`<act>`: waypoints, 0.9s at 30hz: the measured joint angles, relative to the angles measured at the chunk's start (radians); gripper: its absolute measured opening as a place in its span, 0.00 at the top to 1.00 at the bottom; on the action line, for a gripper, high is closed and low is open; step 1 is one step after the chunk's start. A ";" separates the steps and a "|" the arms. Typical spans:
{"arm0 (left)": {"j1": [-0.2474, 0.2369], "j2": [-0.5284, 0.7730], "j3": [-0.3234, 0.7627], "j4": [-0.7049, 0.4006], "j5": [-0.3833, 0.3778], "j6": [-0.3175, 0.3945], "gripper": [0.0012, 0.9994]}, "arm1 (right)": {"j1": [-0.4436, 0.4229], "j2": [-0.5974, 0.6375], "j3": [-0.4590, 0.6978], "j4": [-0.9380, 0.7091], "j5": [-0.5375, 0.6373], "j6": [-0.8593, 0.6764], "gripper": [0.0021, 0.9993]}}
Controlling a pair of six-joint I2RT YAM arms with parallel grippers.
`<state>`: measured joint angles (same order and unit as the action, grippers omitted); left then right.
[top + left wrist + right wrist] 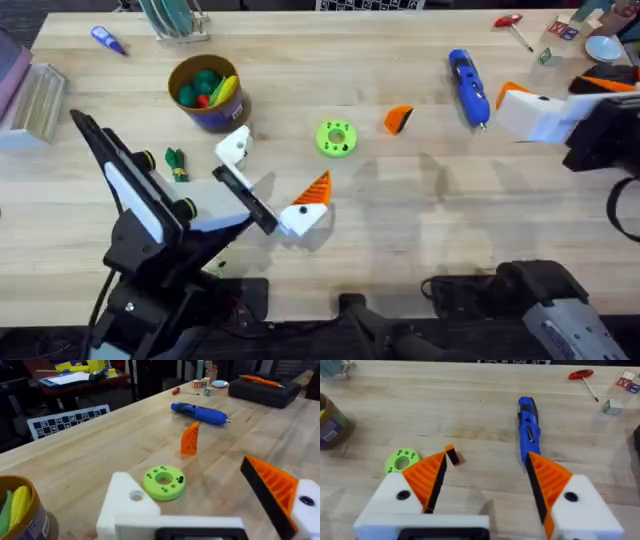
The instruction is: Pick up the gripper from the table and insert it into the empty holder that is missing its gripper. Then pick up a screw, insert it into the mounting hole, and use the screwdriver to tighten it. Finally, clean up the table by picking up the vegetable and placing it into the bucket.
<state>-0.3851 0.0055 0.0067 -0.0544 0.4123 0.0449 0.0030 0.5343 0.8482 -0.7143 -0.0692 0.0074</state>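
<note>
The orange ribbed wedge gripper (398,119) stands on edge beyond the left gripper (272,178), whose fingers are spread, one bare.

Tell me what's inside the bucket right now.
The bucket holds toy food: something green, a red piece, and a yellow corn-like piece leaning against its rim. Whatever lies beneath them is covered. The vegetable lies outside, on the table.
</note>
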 joint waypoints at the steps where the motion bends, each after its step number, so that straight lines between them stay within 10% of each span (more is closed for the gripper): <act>1: 0.000 0.000 0.000 0.000 0.002 0.000 0.01 | 0.000 0.000 0.000 0.000 0.000 0.000 0.05; 27: 0.000 0.000 0.000 0.001 0.043 -0.041 0.01 | 0.000 0.000 0.000 0.000 0.000 0.000 0.05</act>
<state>-0.3851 0.0054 0.0067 -0.0531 0.4557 0.0041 0.0032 0.5342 0.8482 -0.7144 -0.0692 0.0075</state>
